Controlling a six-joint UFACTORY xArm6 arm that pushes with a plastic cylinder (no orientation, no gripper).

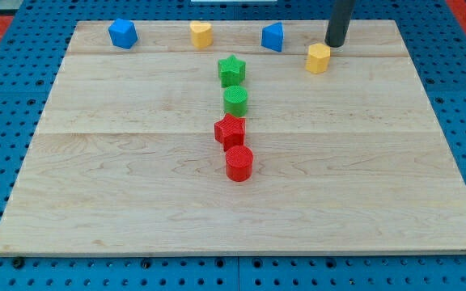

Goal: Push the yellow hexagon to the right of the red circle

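The yellow hexagon (318, 58) sits near the view's top right of the wooden board (136, 202). The red circle (239, 162) stands near the middle of the board, well below and to the left of the hexagon. My tip (334, 44) is just above and right of the yellow hexagon, close to it; I cannot tell if it touches.
A red star (230, 130), green circle (235, 100) and green star (231, 70) form a column above the red circle. Along the top edge are a blue pentagon-like block (123, 33), a yellow heart-like block (201, 34) and a blue block (273, 37).
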